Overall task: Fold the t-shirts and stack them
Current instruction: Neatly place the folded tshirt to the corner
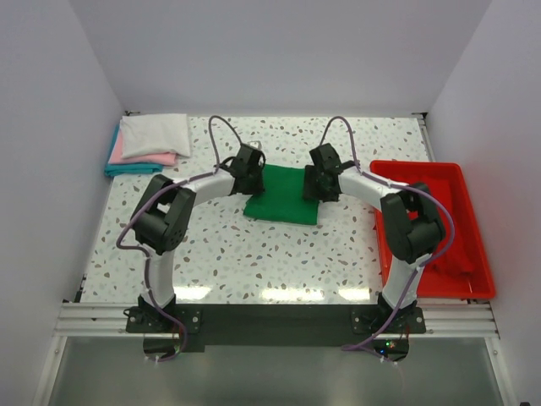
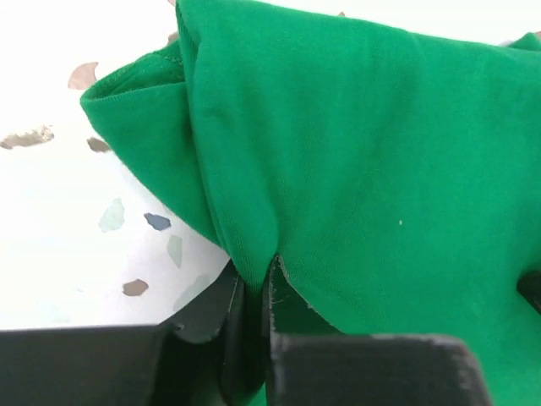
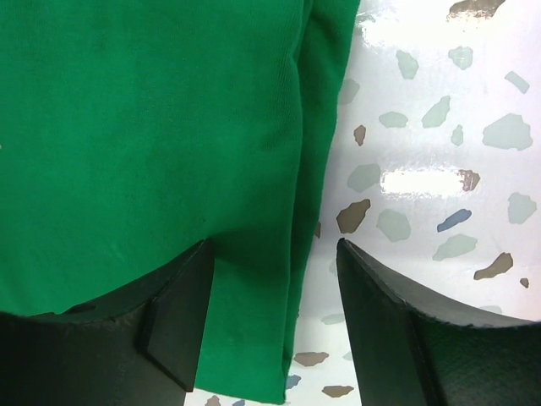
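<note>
Mid-way across the speckled white tabletop (image 1: 254, 262), between the arms, lies the half-folded bright green soft-cloth t-shirt (image 1: 283, 199). It's light and floppy, so I'd grab the edges. The left fingers (image 2: 287, 313) are pinched on a fold at its left edge. The right fingers (image 3: 182, 313) gape wide over its right edge, holding nothing. Can't tell how many layers I've pinched, and the wrists hide the far corners.

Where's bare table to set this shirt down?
Free: the table strip between green shirt and arm bases, and the far edge between folded stack and red tray. Crowded: the centre, left gripper and right gripper at the shirt.
</note>
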`<state>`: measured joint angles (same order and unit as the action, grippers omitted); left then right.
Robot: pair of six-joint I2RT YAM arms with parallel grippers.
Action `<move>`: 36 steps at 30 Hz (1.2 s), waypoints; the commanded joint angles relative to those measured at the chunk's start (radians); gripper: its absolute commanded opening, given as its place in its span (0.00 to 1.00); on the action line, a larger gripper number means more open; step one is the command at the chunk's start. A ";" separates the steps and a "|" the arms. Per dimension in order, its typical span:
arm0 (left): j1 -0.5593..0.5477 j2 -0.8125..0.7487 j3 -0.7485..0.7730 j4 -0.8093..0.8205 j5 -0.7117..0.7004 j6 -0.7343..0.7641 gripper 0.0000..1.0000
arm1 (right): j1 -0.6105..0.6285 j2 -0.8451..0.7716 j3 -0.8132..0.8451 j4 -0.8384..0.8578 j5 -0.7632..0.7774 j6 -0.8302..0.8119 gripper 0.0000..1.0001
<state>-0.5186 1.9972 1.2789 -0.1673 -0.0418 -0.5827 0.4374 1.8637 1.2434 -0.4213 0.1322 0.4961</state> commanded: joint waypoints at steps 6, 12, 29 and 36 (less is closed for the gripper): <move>0.011 0.095 0.304 -0.348 -0.430 0.211 0.00 | -0.005 -0.162 -0.004 0.001 -0.023 -0.008 0.68; 0.104 0.137 0.470 -0.373 -0.655 0.391 0.00 | 0.003 -0.285 -0.054 -0.011 -0.068 -0.013 0.69; 0.333 0.374 0.950 -0.213 -0.753 0.836 0.00 | 0.061 -0.394 -0.147 0.009 -0.102 -0.001 0.68; 0.348 0.347 0.987 -0.147 -0.722 0.925 0.00 | 0.061 -0.403 -0.134 0.012 -0.098 0.004 0.67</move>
<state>-0.1802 2.3840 2.2024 -0.4107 -0.7605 0.2588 0.4980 1.4982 1.0962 -0.4332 0.0341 0.4965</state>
